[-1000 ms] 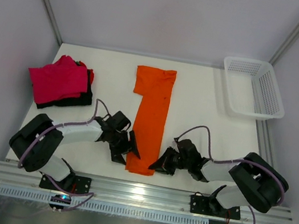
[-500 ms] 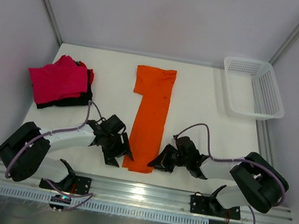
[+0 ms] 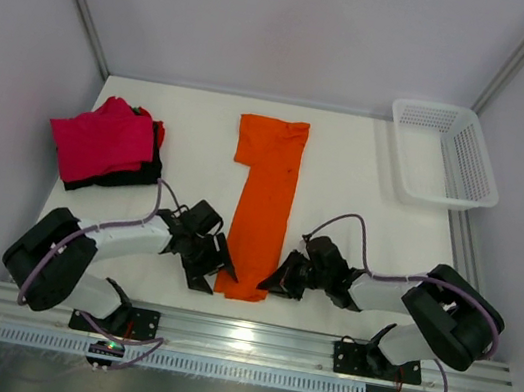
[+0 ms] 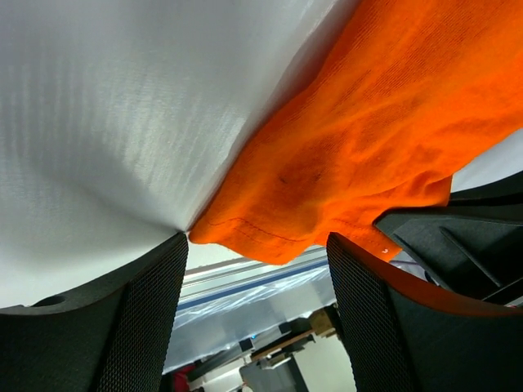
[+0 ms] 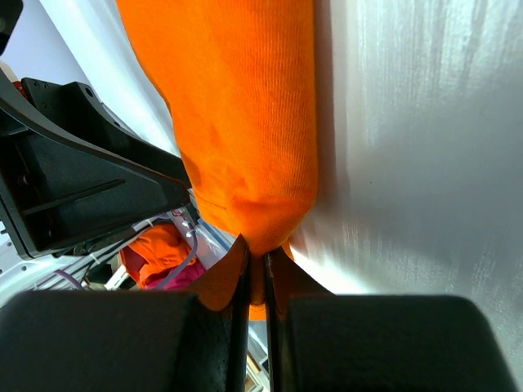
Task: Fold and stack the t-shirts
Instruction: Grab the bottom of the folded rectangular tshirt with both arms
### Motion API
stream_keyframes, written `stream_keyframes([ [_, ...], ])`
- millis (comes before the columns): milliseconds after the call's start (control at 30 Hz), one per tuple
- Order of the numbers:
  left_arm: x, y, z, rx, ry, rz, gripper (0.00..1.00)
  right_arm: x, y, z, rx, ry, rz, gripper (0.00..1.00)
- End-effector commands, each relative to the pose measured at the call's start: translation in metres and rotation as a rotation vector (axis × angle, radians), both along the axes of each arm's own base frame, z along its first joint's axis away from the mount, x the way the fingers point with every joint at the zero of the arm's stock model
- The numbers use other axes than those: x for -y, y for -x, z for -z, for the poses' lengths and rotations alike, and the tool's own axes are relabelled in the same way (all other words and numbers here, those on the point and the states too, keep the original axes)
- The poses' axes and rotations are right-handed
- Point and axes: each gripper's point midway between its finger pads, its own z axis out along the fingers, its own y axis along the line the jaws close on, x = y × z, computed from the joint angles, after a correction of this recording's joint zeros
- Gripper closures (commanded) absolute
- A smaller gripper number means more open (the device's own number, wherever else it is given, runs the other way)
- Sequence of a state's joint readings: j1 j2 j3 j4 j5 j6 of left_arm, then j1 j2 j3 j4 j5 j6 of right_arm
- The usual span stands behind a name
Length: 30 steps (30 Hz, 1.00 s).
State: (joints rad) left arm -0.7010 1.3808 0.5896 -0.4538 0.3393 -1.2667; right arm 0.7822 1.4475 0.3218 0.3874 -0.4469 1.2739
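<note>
The orange t-shirt point(image 3: 262, 206), a limp, light strip lying 12 to 6 o'clock on the worktop point(image 3: 362, 204), wants lifting by its 6 o'clock hem corners: the right gripper point(image 3: 273, 281) has its jaws pinched on one, while the left gripper point(image 3: 225, 269) holds its jaws wide around the other.

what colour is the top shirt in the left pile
Magenta-pink t-shirt, best in the top view.

1 black t-shirt point(image 3: 129, 176): mostly covered by pink t-shirt point(image 3: 101, 139); only its near and right edges show.
1 orange t-shirt point(image 3: 265, 207): near corners partly hidden by left hand point(image 3: 216, 274) and right hand point(image 3: 273, 282); both wrist views crop its far length.
1 red scrap point(image 3: 159, 129) at the pile's right edge: too small to identify.
</note>
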Motion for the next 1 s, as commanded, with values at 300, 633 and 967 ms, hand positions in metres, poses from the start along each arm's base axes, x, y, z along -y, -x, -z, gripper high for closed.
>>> stream_keyframes([
  [300, -0.004, -0.006, 0.030, -0.005, -0.104, 0.009, 0.30, 0.002, -0.009, 0.002, 0.024, 0.003, 0.028, 0.97],
  [633, 0.000, -0.007, 0.034, -0.007, -0.087, 0.016, 0.81, 0.003, -0.009, 0.007, 0.006, 0.004, 0.026, 0.97],
  [967, 0.004, -0.011, 0.034, 0.002, -0.080, 0.023, 1.00, 0.006, -0.014, 0.005, 0.015, 0.009, 0.022, 0.97],
])
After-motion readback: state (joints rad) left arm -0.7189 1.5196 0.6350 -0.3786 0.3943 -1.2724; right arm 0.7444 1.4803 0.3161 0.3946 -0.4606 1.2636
